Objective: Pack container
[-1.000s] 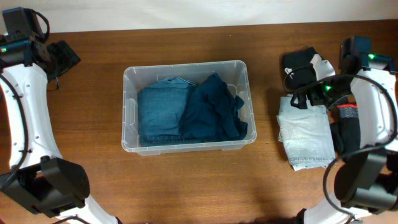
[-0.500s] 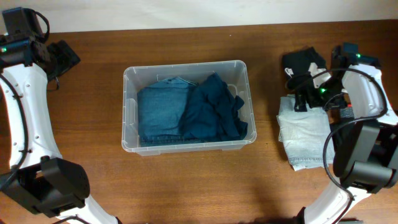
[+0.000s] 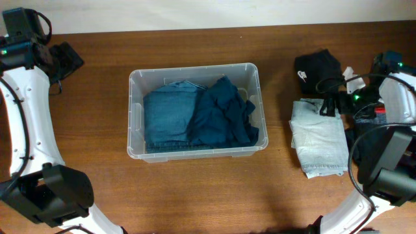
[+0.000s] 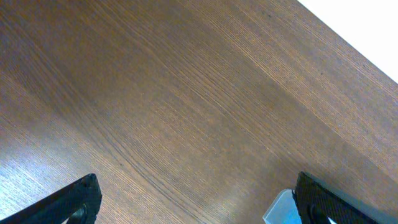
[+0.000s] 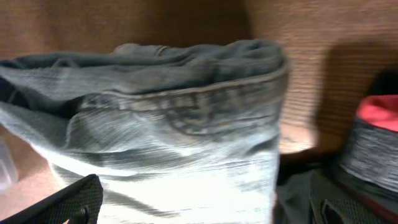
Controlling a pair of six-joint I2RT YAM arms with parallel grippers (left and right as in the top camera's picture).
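Note:
The container [image 3: 194, 69], a clear plastic bin, stands mid-table with a folded light-blue denim piece [image 3: 166, 120] and a dark teal garment [image 3: 224, 114] inside. My left gripper [image 3: 68, 57] hovers open over bare wood at the far left, well away from the bin; in the left wrist view its jaws [image 4: 199, 205] stand wide apart, and a corner of the container [image 4: 280, 208] shows by the right finger. My right gripper [image 3: 330, 105] is open over the top edge of a pale folded denim garment [image 3: 318, 140]. The right wrist view shows that garment [image 5: 186, 124] filling the space ahead of the empty right gripper [image 5: 208, 208].
A black garment [image 3: 318, 65] lies behind the pale one at the right. A grey item with a red band [image 3: 380, 116] sits by the right arm, seen also as the red-and-grey item [image 5: 376, 137]. Dark cloth [image 5: 298, 199] lies beside the pale garment.
My right arm has swung right and toward the front, taking its open gripper down to the pale garment's top right. The left arm has not moved.

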